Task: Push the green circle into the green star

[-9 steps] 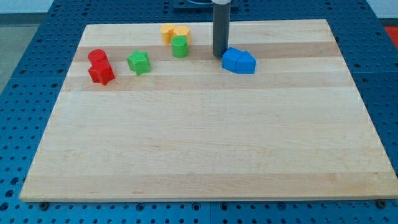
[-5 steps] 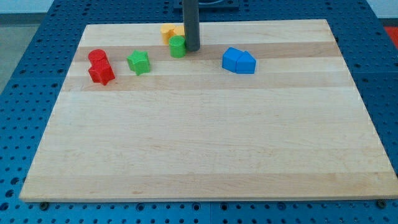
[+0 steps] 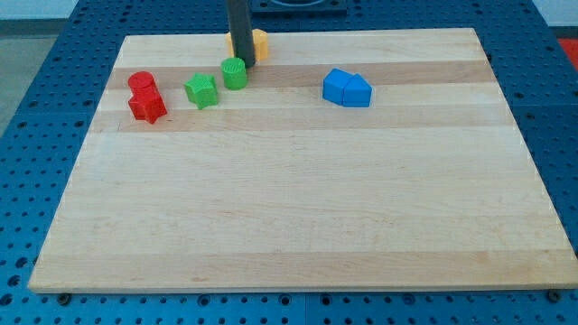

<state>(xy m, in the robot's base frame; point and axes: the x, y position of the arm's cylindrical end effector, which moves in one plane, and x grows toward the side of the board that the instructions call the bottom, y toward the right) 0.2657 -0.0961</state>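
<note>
The green circle (image 3: pixel 235 73) is a short green cylinder near the view's top, left of centre. The green star (image 3: pixel 201 90) lies just to its lower left, a small gap between them. My tip (image 3: pixel 242 60) stands at the circle's upper right edge, touching or almost touching it. The dark rod rises out of the view's top.
Yellow blocks (image 3: pixel 257 43) sit right behind the rod at the board's top edge, partly hidden by it. Two red blocks (image 3: pixel 144 97) lie left of the star. Two blue blocks (image 3: pixel 347 88) lie to the right. The wooden board (image 3: pixel 298 199) rests on a blue perforated table.
My tip has swept left from beside the blue blocks to the green circle. It has pushed the circle left and slightly down, close to the green star.
</note>
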